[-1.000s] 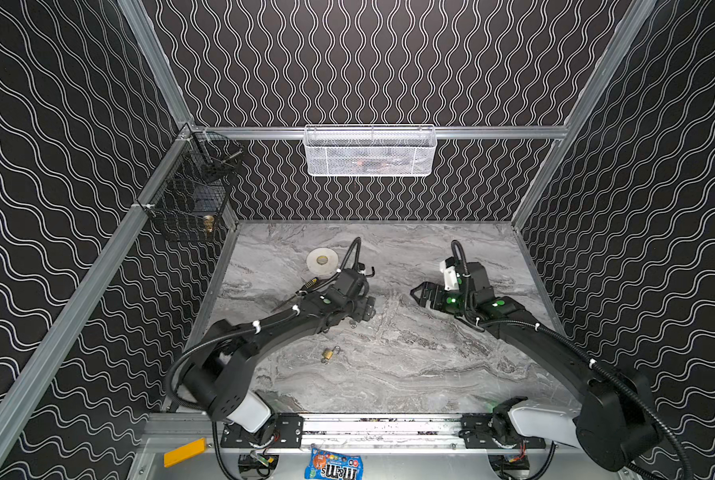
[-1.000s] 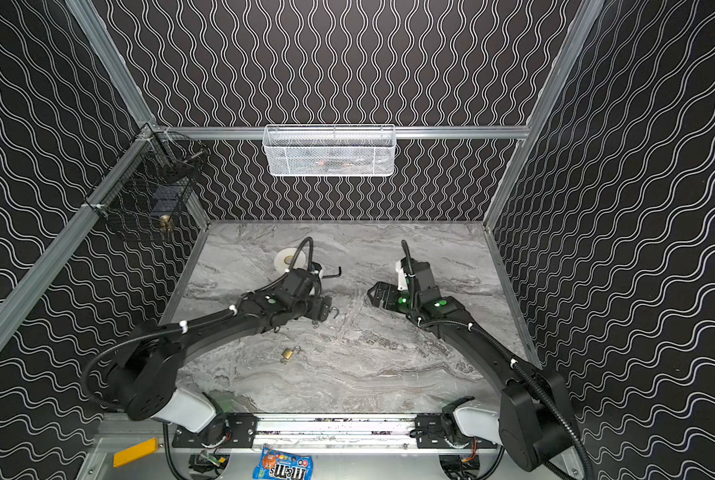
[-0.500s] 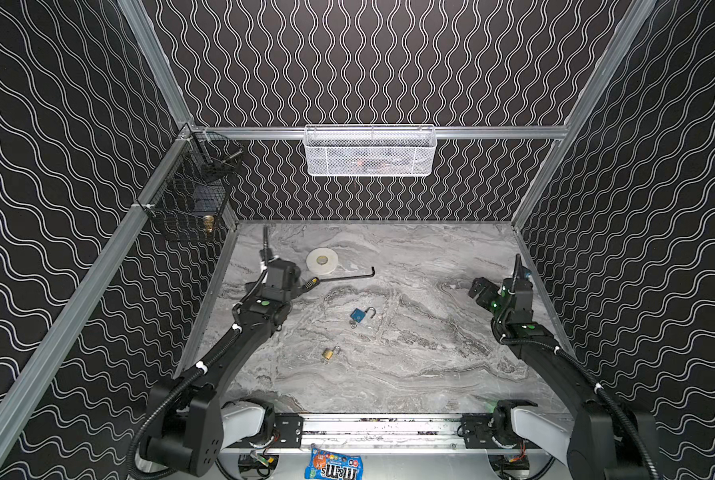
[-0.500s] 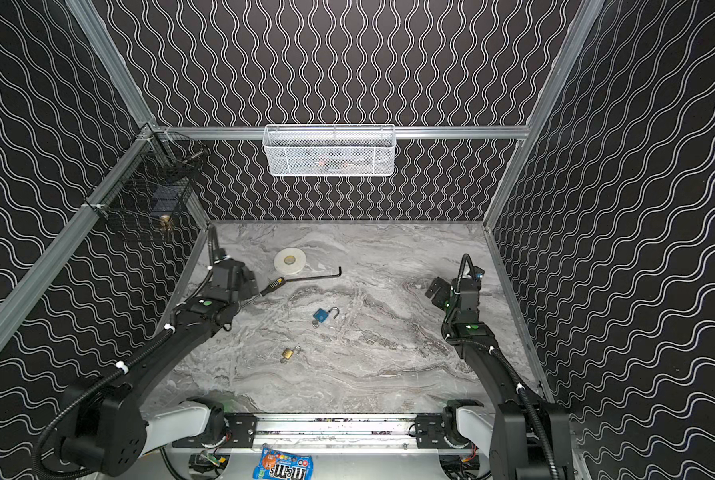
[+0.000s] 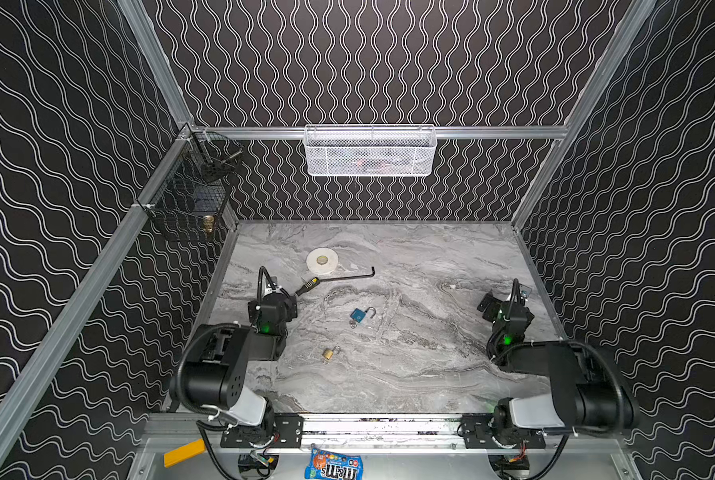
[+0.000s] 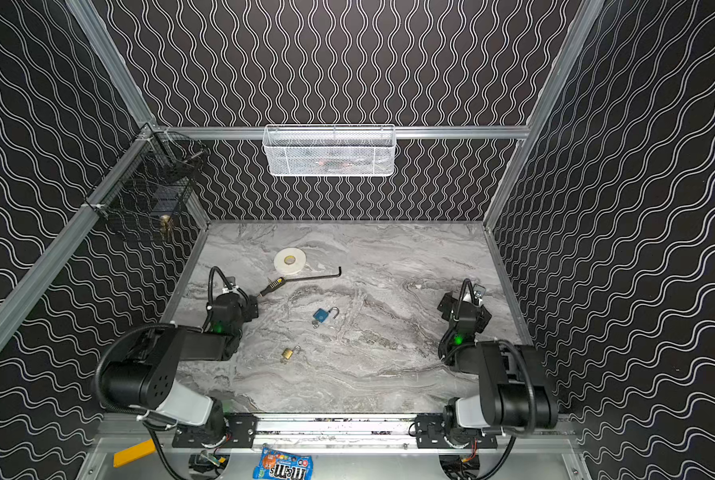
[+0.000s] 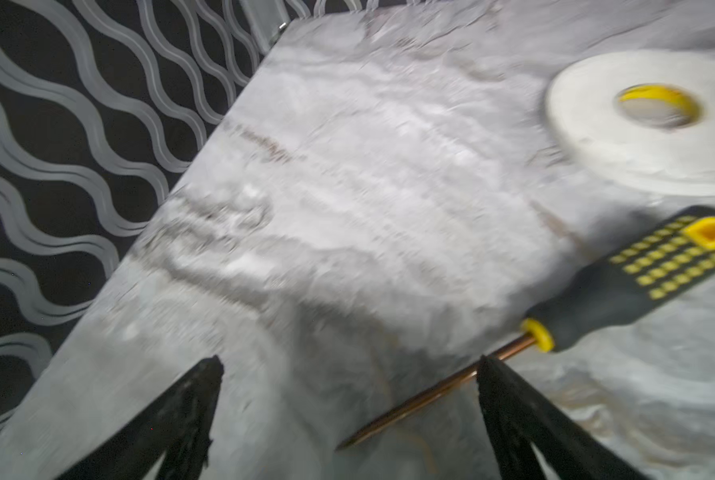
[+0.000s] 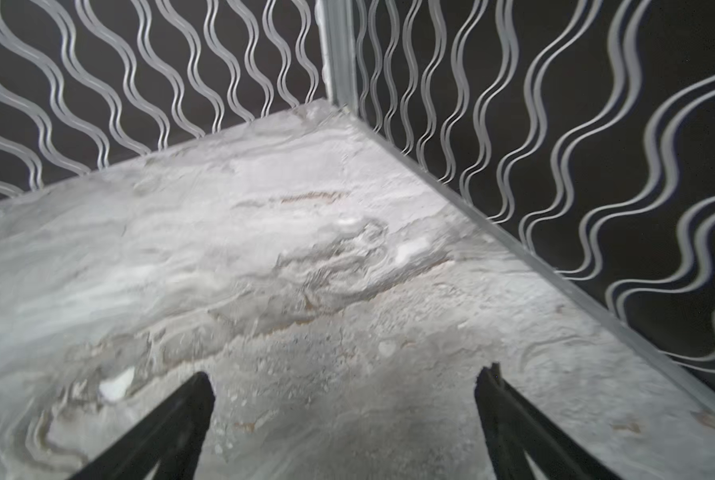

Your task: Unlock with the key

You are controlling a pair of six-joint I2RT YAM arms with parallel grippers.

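Both our grippers are spread wide and hold nothing: the left gripper [image 7: 347,374] near the tabletop's [image 5: 430,365] left edge, the right gripper [image 8: 343,382] by its right edge. The blue padlock [image 5: 358,315] lies mid-tabletop, shackle seemingly swung out, with what looks like its key [image 5: 353,323] touching it. A brass padlock [image 5: 328,353] lies nearer the front edge. The screwdriver [image 7: 621,282] shaft runs in between our left jaws, so a careless sweep could drag it into the locks.
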